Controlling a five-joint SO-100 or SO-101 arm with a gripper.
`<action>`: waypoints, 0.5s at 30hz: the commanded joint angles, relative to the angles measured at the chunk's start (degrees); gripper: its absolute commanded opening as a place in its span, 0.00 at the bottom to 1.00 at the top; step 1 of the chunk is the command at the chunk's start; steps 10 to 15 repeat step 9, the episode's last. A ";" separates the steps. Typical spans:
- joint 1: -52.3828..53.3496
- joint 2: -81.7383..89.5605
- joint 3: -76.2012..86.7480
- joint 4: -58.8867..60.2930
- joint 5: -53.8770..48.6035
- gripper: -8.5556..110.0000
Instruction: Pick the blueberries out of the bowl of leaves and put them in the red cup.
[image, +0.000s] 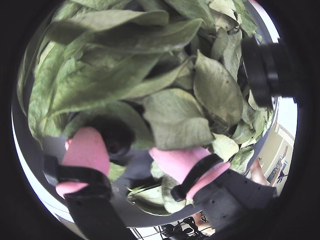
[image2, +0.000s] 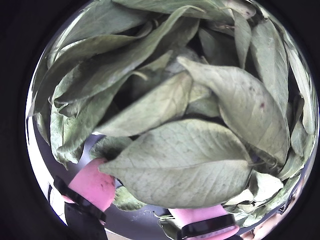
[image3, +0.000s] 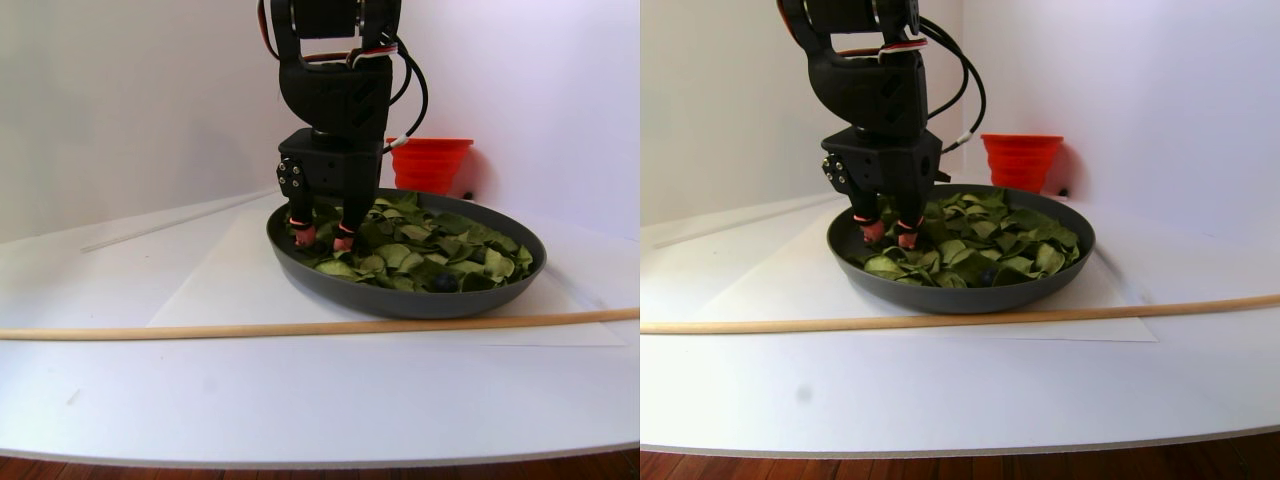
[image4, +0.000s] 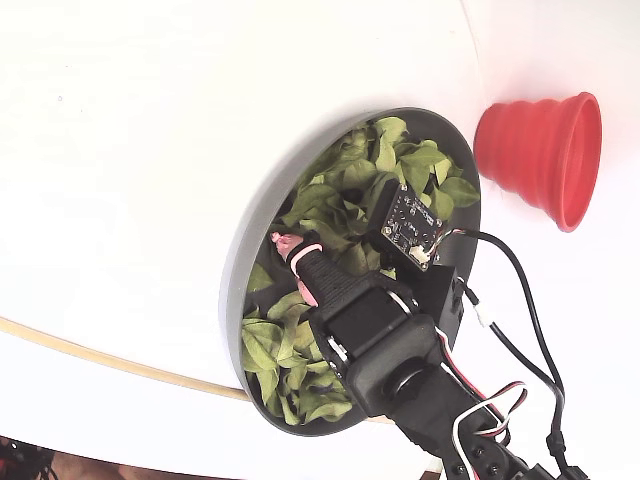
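Observation:
The dark grey bowl holds a heap of green leaves. My gripper reaches down into the bowl's left side in the stereo pair view, its pink fingertips among the leaves. In a wrist view the gripper is open, and a dark round blueberry lies between the fingers, against the left one. Another blueberry shows near the bowl's front rim. The red cup stands behind the bowl, and in the fixed view it is at the upper right.
A long wooden rod lies across the white table just in front of the bowl. A white paper sheet lies under the bowl. The arm's cables loop beside the bowl.

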 joint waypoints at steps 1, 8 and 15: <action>0.53 0.18 0.35 -0.70 -0.26 0.20; 0.44 0.26 2.72 -1.85 -0.26 0.18; 0.35 0.18 2.81 -1.85 -0.26 0.18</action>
